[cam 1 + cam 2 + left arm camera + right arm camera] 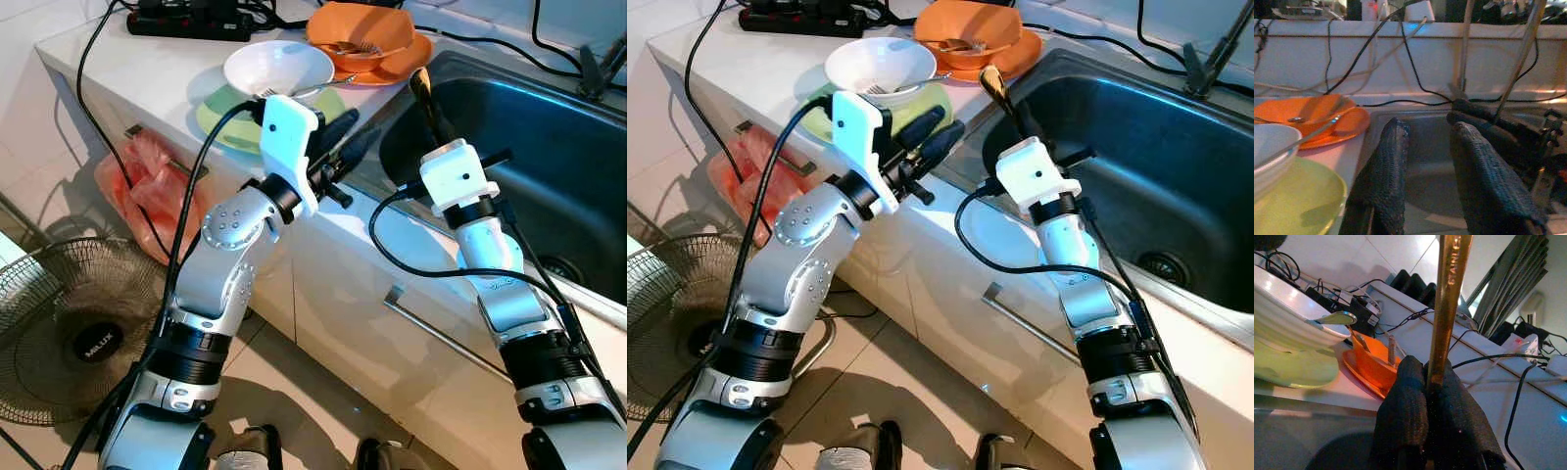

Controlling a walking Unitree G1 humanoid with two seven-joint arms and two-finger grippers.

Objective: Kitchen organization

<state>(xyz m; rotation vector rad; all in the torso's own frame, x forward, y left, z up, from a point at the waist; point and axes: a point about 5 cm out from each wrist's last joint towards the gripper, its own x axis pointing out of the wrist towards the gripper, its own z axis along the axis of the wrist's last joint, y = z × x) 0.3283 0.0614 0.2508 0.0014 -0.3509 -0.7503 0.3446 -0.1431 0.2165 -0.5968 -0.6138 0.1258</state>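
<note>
Between your right gripper (1426,396) fingers, pinched tight at its lower end, stands a gold-coloured metal utensil handle (1447,308), stamped lettering running up it and its head hidden from you. It rises upright past the fingertips, over the near rim of the sink (549,147), probably held that way to carry it clear of the dishes. Your left gripper (1427,147) has its fingers spread apart with nothing between them, pointing across the counter edge toward the basin. Just beside those fingers sit a white bowl (277,67) on a green plate (220,122); beyond them, an orange bowl and plate (367,44).
</note>
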